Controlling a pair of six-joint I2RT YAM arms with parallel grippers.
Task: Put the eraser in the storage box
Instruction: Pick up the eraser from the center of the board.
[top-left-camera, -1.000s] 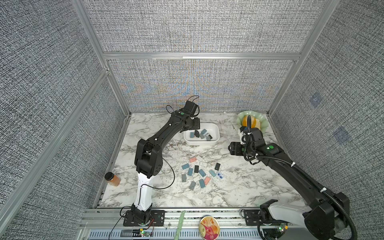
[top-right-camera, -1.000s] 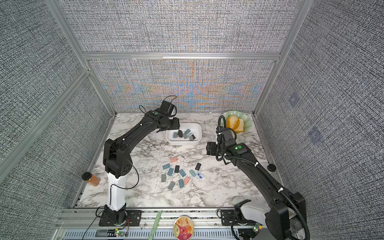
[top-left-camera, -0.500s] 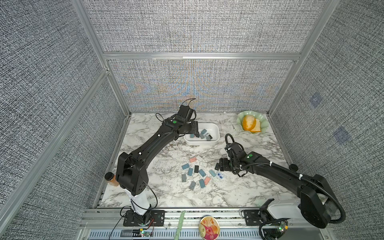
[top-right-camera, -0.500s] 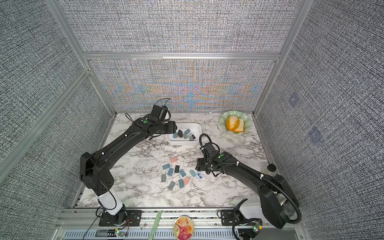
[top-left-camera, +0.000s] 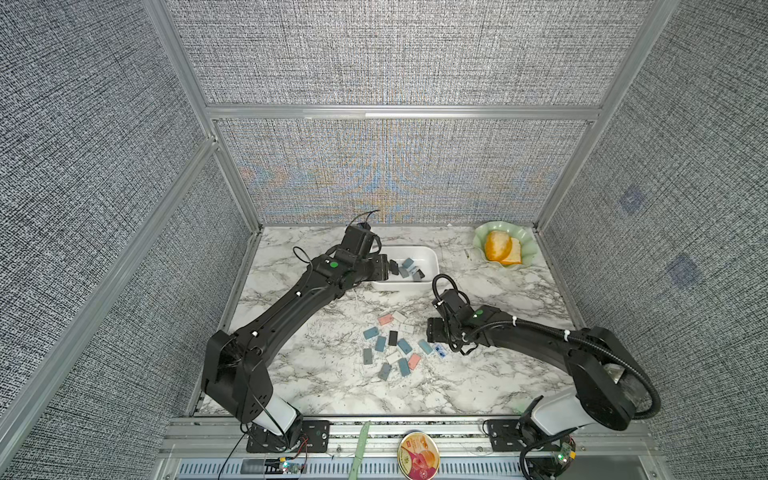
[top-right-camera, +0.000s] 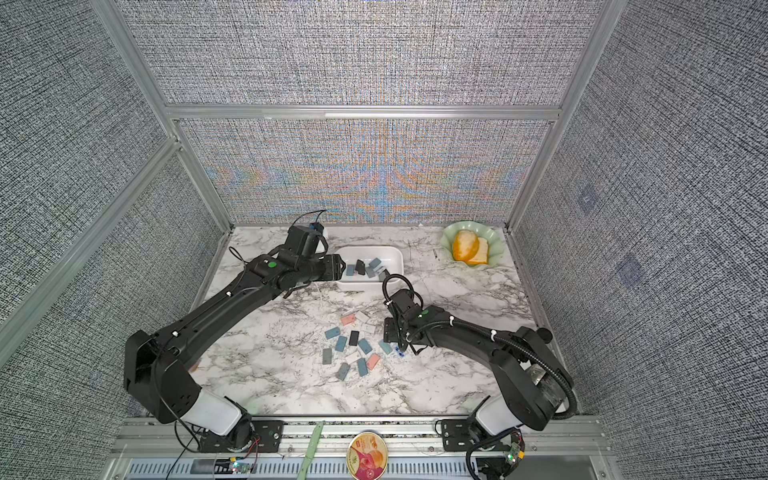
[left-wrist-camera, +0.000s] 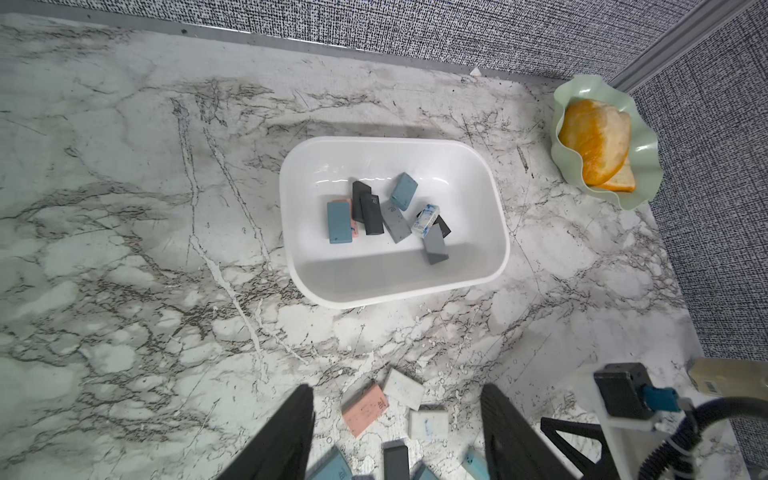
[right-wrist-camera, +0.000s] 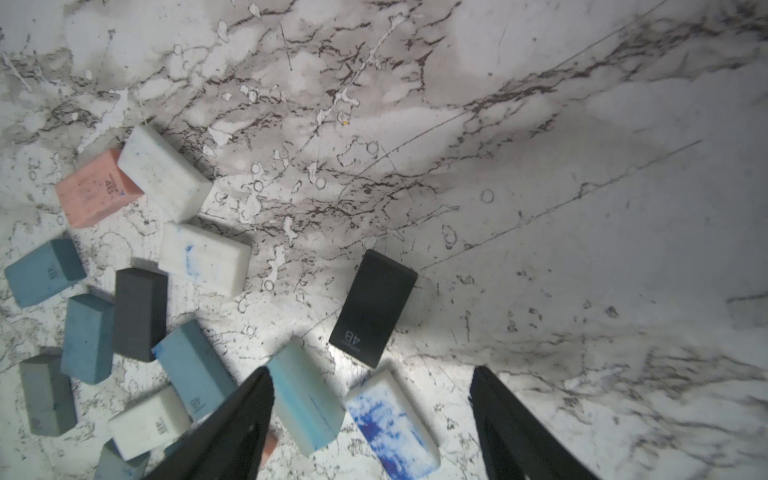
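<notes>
The storage box (top-left-camera: 432, 259) (top-right-camera: 397, 257) (left-wrist-camera: 395, 276) is a white tub at the back of the marble table, holding several erasers (left-wrist-camera: 374, 214). Several more loose erasers (top-left-camera: 395, 349) (top-right-camera: 353, 351) lie mid-table. My left gripper (top-left-camera: 384, 268) (top-right-camera: 338, 266) (left-wrist-camera: 397, 390) hovers open and empty at the box's left rim. My right gripper (top-left-camera: 434, 332) (top-right-camera: 388, 332) (right-wrist-camera: 372, 374) is open, low over the right edge of the loose pile. A pale blue eraser (right-wrist-camera: 305, 399) and a white, blue-stained eraser (right-wrist-camera: 390, 424) lie between its fingers, untouched. A black eraser (right-wrist-camera: 374, 307) lies just ahead.
A pale green scalloped dish (top-left-camera: 484, 249) (top-right-camera: 446, 243) (left-wrist-camera: 648, 166) with orange-crusted bread stands in the back right corner. A round tin (top-left-camera: 417, 451) sits on the front rail. Mesh walls enclose the table on three sides.
My right arm swung from near the green dish down and left to the loose erasers. My left arm rose and its gripper drew back towards the box's left rim. Both grippers kept their opening.
</notes>
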